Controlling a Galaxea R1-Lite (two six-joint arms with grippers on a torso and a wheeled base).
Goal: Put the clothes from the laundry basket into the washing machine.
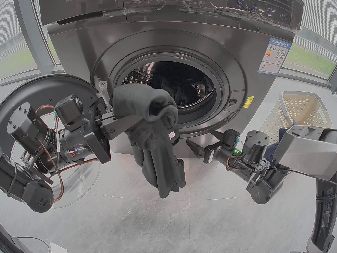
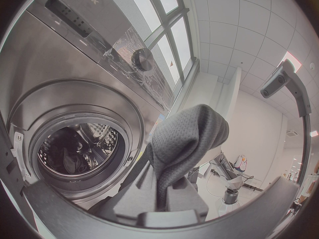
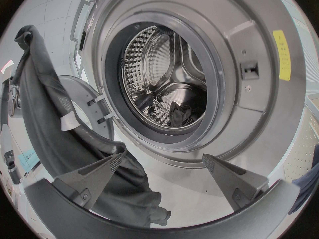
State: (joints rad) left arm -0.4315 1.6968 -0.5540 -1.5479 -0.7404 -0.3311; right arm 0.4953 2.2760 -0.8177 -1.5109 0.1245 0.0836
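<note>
While the grey garment (image 1: 154, 148) hangs from the clenched left tool (image 1: 121, 118), right tool (image 3: 161, 159) gapes.

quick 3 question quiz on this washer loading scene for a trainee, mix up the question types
1. Short answer: which gripper holds the grey garment in front of the washing machine?
2. True or false: the right gripper is shut on that garment.
3. Multiple choice: the drum contains A) nothing, B) some dark clothing, C) a white towel.

Key: 1) the left gripper. 2) False: it is open and empty. 3) B.
</note>
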